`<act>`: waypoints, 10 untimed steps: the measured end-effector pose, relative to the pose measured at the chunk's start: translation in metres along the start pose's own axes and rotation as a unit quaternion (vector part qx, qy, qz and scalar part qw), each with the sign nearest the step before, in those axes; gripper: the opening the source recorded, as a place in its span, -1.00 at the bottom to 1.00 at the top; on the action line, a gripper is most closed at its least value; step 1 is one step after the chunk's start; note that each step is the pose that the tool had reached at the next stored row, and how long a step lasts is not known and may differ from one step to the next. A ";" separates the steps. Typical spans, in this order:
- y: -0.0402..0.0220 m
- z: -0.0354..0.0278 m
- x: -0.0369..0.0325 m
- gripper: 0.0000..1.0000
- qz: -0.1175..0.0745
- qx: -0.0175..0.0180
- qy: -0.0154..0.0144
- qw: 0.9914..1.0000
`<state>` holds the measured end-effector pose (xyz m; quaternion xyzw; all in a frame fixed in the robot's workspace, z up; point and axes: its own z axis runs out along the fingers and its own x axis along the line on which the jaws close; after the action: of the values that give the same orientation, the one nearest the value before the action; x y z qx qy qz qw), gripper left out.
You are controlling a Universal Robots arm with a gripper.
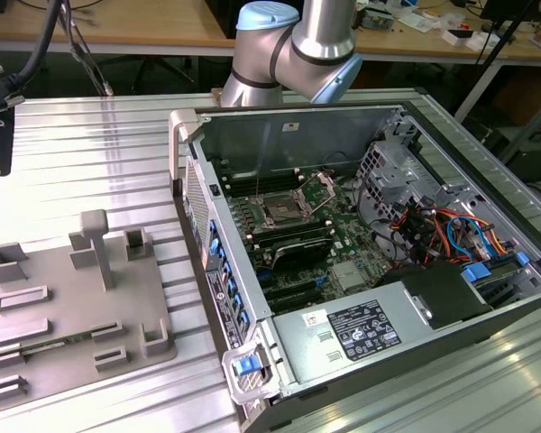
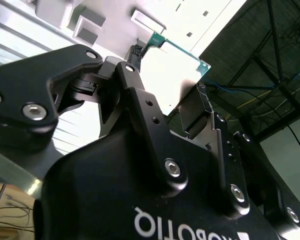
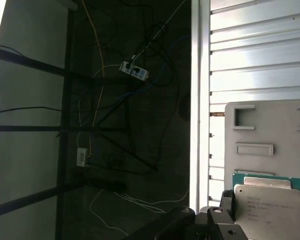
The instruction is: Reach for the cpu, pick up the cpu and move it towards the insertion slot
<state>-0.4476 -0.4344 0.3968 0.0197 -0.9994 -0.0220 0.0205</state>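
- Black two-finger gripper (image 2: 168, 81): its fingers are clamped on the edges of the small square cpu with the silvery face and green rim (image 3: 270, 210).
- The cpu appears lifted well clear of the flat grey plastic fixture (image 1: 63, 302).
- Step in hand, as I judge it: pick-up done, carry barely started.
- The metal-framed square insertion slot (image 1: 279, 213) lies well apart from the fixture, toward the exterior view's right; getting there calls for clearing the case wall with the chip level.

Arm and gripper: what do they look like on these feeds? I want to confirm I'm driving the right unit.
In the exterior view the arm has silver-grey metal tubes and rounded joints with light blue caps. In the second wrist view the gripper is matte black. It is built from jointed link bars pinned with silver hex-head bolts, and its body carries white lettering.
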 end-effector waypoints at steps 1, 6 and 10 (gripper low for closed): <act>0.0000 0.0000 -0.0002 0.09 0.000 0.000 0.000 1.000; -0.0001 -0.0001 -0.0031 0.09 0.000 0.000 0.000 1.000; -0.0003 -0.0003 -0.0067 0.09 0.000 0.000 0.000 1.000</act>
<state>-0.4409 -0.4344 0.3968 0.0197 -0.9994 -0.0220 0.0205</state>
